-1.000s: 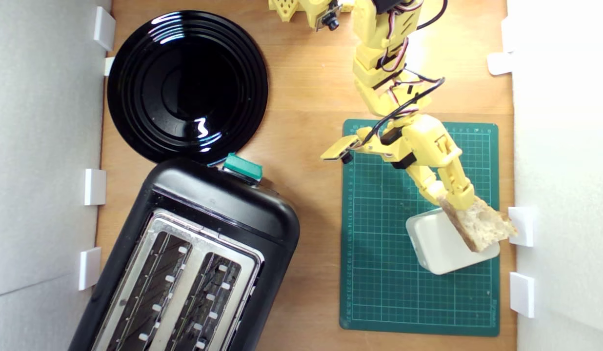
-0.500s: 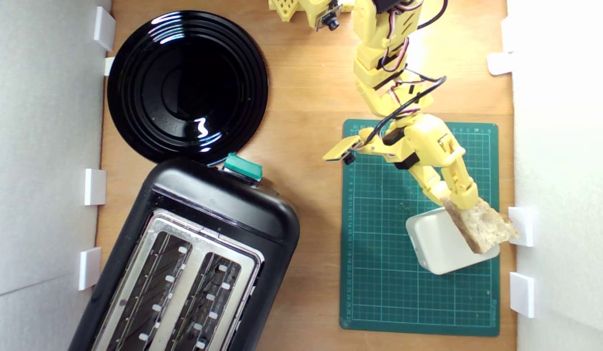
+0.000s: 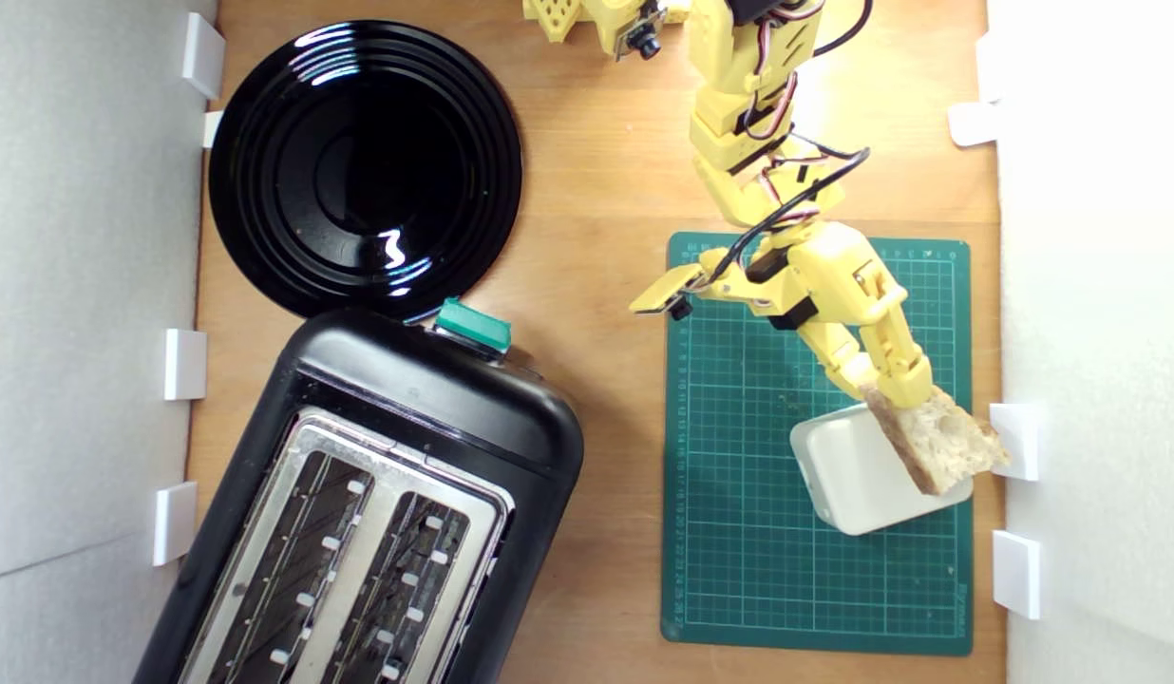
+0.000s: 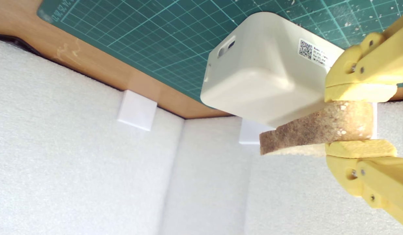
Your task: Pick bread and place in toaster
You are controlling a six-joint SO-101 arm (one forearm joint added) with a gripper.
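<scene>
From the exterior view, the yellow pincer is clamped on the bread, gripping it at one end so the slice juts out past the fingertips. The bread hangs over the far corner of the off-white plastic box, which sits on the green cutting mat right under the pincer. Whether bread and box touch, I cannot tell from here. The toaster lies well apart from the pincer, toward the exterior view's left, both slots showing in its silver top, green lever knob at the end nearer the black plate. The plate sits beyond that, also well off from the pincer.

Now the wrist view: pincer with its two yellow fingers pressed on the bread's flat faces, brown crust edge turned toward the camera. The plastic box is just beside the gripped slice, a small QR label on it, the mat beneath. White foam wall fills the rest, behind the bread.
</scene>
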